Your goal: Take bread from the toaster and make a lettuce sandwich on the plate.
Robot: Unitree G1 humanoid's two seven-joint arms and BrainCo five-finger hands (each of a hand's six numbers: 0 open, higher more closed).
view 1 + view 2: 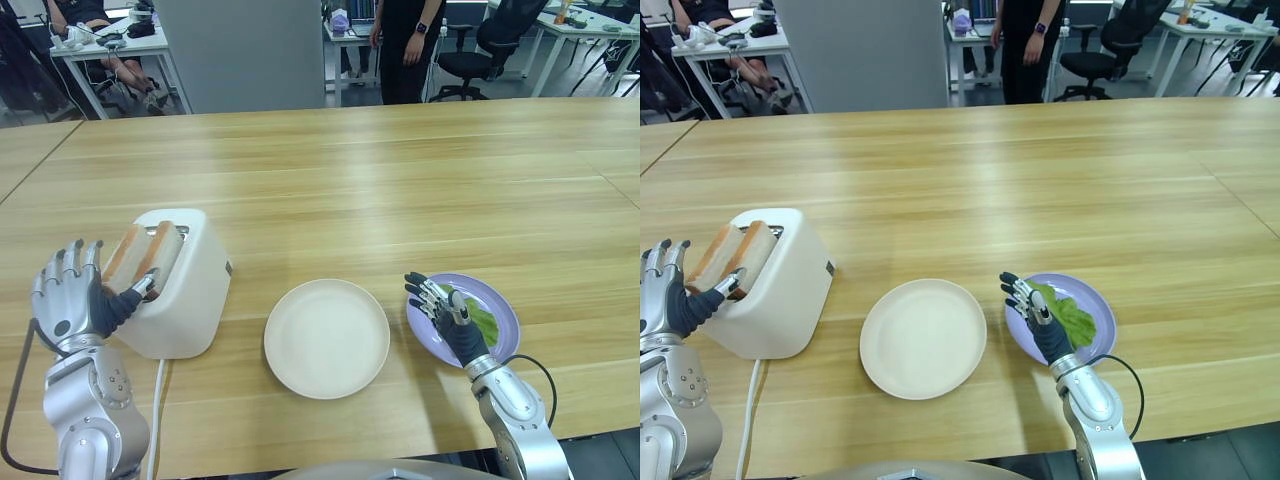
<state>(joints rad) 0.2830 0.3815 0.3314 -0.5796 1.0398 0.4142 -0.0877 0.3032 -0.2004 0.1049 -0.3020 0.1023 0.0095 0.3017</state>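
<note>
While crusty bread (pixel 157 255) stands, leafy lettuce (pixel 1070 318) lies crinkled.

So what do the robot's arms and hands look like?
Both forearms are silver casings. The left hand shows silver jointed fingers on a dark wrist; the right hand looks black with pale finger segments. A black cable loops beside each forearm.

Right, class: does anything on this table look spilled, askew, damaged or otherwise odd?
Nothing stands out. The toaster stands upright with two bread slices poking from its slots, the cream plate lies flat and bare, and the lettuce sits on the purple plate.
</note>
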